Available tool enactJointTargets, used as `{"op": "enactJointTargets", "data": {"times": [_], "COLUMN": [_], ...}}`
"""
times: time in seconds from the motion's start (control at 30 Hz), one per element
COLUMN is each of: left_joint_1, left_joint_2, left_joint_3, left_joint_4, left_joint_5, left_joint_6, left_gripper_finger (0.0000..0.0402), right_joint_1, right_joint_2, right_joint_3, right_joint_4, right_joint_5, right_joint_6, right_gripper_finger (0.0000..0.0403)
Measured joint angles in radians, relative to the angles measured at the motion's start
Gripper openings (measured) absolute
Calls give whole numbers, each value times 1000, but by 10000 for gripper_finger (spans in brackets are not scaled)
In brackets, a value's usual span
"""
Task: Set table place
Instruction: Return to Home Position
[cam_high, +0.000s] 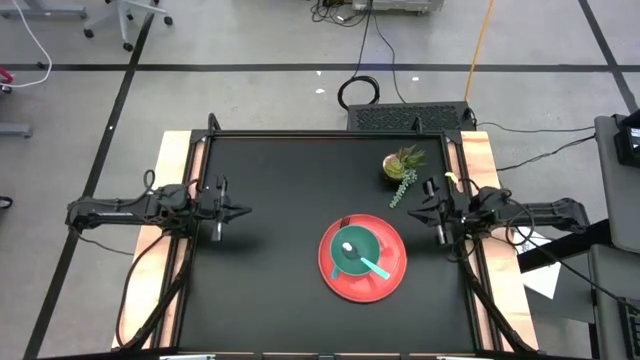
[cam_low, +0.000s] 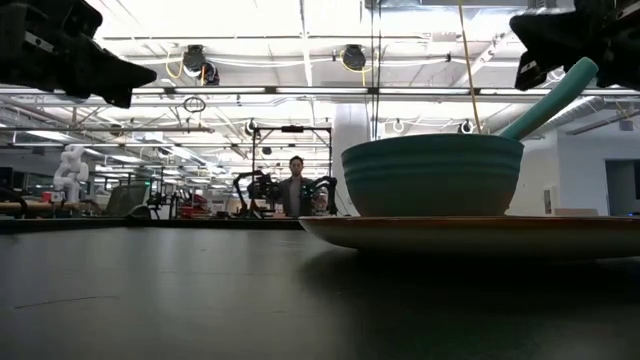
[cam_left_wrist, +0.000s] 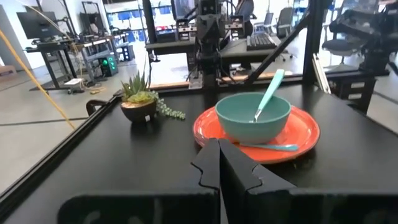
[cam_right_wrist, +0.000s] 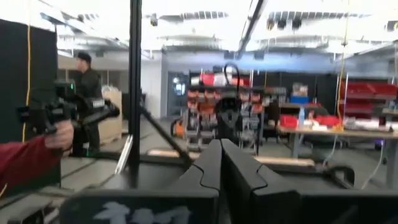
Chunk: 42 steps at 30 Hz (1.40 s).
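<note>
Both grippers are clenched on nothing: in each wrist view the dark fingers (cam_left_wrist: 208, 169) meet edge to edge with no gap between them. The left gripper (cam_high: 236, 211) hangs over the left side of the table (cam_high: 270, 310) and the right gripper (cam_high: 422, 210) over its right side, each apart from the setting between them.

The setting looks finished, so I judge that only parking the arms is left. To do that well, each arm should draw straight back toward its own short side, holding its height, with no swing across the middle. The right arm has less room, since the spoon handle leans toward its side.

The red plate (cam_high: 335, 283) lies flat, right of the table's centre and nearer the right gripper. The teal bowl (cam_high: 345, 263) stands upright on it. The spoon (cam_high: 376, 267) rests in the bowl, head down inside, with its handle slanting out over the rim. The fork (cam_left_wrist: 277, 147) lies flat on the plate just beside the bowl, on the left arm's side.

Farther back, the potted plant (cam_high: 402, 165) stands near the far right corner, apart from the plate. A person (cam_low: 295, 187) stands deep in the room beyond.
</note>
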Motion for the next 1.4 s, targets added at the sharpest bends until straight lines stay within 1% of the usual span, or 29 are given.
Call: {"op": "enactJointTargets", "data": {"times": [0.3,0.43,0.57,0.73,1.4], "left_joint_1": [0,0,1,1,1], "left_joint_2": [0,0,0,0,0], "left_joint_3": [0,0,-1,-1,-1], "left_joint_4": [-67,-81,-89,-100,-94], "left_joint_5": [-14,-21,-32,-30,-6], "left_joint_6": [13,33,48,51,20], "left_gripper_finger": [0,0,0,0,1], "right_joint_1": [0,0,0,1,1], "right_joint_2": [-68,-81,-106,-140,-142], "right_joint_3": [0,0,0,0,0], "right_joint_4": [-230,-319,-283,-281,-279], "right_joint_5": [-10,-131,-188,-188,-188], "right_joint_6": [-26,-42,-22,-14,-14], "right_gripper_finger": [0,0,0,0,0]}}
